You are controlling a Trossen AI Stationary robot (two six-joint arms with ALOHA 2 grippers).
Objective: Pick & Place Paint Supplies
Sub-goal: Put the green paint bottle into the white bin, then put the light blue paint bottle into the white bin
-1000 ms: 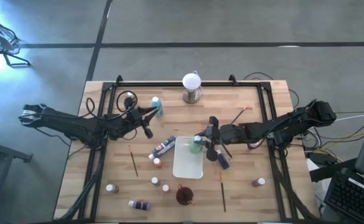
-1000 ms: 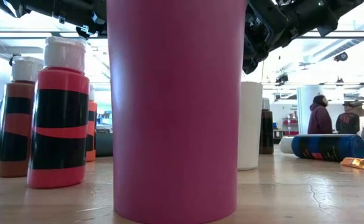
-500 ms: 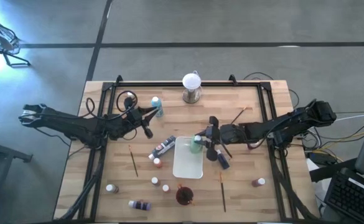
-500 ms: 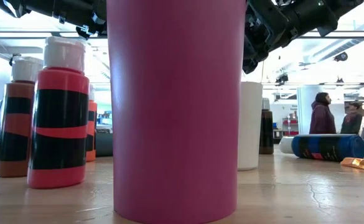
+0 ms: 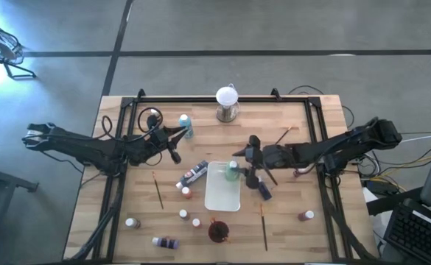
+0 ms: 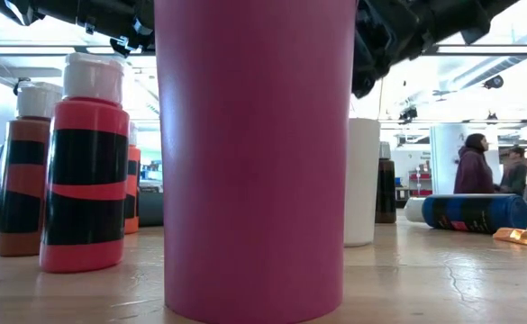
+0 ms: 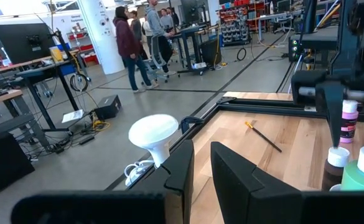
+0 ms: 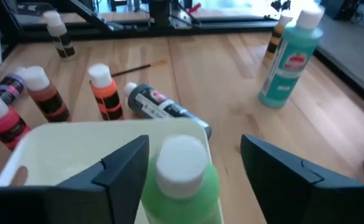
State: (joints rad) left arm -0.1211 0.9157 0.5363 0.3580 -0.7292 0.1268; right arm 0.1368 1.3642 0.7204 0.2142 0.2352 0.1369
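Even, diffuse overhead light is recorded across the table [image 5: 289, 221]; only faint shadows are cast. Strong glare is noted at the upper left of the high view. In the low view the cup [image 6: 254, 153] is backlit by blown-out ceiling lights. Near fingers [image 8: 122, 171] are rendered soft.

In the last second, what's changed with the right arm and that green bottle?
The right gripper has opened its jaws, letting go of the green bottle, which now stands in the white tray, and has risen slightly. The left gripper stayed by the teal bottle; everything else is unmoved.
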